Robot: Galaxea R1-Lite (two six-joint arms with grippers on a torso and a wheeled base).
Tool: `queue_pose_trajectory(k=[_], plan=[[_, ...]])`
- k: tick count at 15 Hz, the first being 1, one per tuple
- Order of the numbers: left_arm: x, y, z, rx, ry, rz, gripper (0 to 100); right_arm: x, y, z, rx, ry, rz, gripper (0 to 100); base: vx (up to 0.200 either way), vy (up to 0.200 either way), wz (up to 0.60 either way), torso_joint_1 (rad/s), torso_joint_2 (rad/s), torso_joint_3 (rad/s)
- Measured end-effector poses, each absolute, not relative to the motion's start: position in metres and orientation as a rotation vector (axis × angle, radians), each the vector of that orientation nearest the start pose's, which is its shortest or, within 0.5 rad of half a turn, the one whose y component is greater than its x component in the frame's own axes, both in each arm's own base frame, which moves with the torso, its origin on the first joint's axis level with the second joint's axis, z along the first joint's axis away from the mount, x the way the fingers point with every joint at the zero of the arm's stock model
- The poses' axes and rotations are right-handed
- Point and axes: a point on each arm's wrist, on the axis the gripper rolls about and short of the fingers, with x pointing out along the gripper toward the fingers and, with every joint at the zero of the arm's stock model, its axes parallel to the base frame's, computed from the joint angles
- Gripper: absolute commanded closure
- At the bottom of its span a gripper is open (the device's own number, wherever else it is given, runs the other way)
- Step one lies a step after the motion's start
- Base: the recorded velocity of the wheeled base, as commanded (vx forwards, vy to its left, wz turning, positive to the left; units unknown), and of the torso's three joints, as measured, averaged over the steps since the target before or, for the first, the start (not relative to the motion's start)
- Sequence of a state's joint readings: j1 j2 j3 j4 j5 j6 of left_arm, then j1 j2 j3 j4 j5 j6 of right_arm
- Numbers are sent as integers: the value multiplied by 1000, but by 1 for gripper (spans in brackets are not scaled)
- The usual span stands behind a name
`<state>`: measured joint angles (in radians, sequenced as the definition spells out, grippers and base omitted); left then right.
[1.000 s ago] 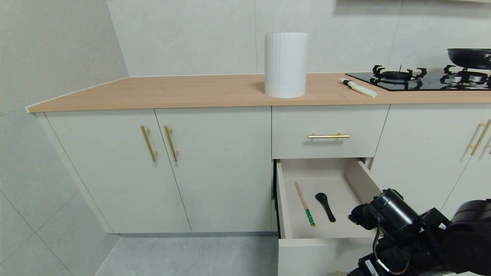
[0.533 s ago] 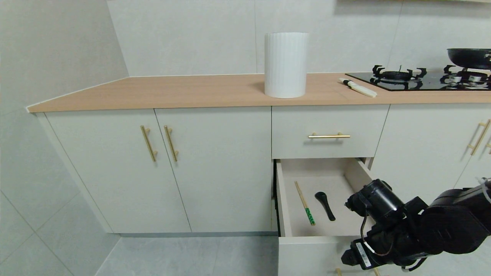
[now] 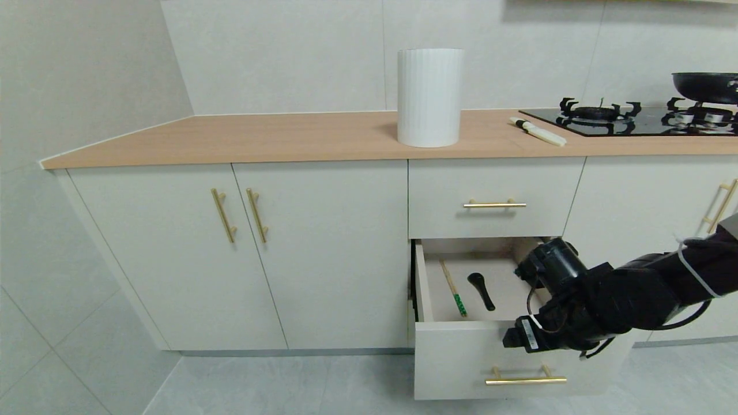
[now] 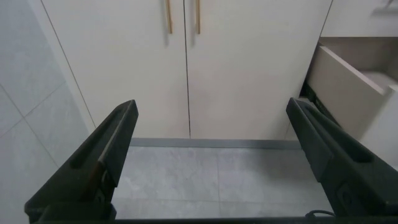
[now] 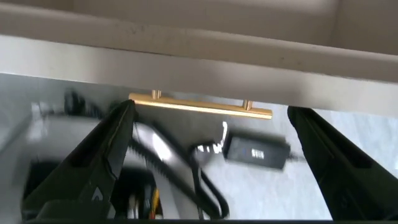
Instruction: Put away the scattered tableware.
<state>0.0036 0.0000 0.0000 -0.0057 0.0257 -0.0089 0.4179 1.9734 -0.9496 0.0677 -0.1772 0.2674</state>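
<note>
The bench (image 3: pixel 259 138) carries a white ribbed canister (image 3: pixel 430 98), a black gas hob (image 3: pixel 634 122) with a dark pan (image 3: pixel 706 85) at its far right, and, between canister and hob, 1 pale knife-like utensil (image 3: pixel 537 131) lying flat near the front edge. Below the canister, the lower drawer (image 3: pixel 461 351) stands part-way out, under a shut upper drawer (image 3: pixel 493 184).

The right gripper (image 5: pixel 210 112) hangs in front of the lower drawer's front panel, just above its brass handle (image 3: pixel 524 380), fingers spread wide with nothing between them; I cannot tell whether they touch the panel. The left gripper (image 4: pixel 210 109) is low, facing the 2 cupboard doors (image 4: pixel 186 56) left of the drawer, its fingers likewise apart and empty.

Inside the drawer lie a black spoon (image 3: pixel 480 291) and, just beside it and apart, a pair of chopsticks (image 3: pixel 452 288) with green ends.

By my reading, those 2 items count as put away, and the step in hand looks like shutting the drawer. If the pale utensil on the bench belongs to the scattered tableware, it is not yet stored, so the job is probably well along but not finished.
</note>
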Motion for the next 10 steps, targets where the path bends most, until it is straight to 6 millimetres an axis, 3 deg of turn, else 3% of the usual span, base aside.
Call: queue_pose_trajectory(k=[10], plan=[[-23,0,76,-9,-6,29,0,365,145,63,-26,892,88,0,0,0,0,0,0,0]])
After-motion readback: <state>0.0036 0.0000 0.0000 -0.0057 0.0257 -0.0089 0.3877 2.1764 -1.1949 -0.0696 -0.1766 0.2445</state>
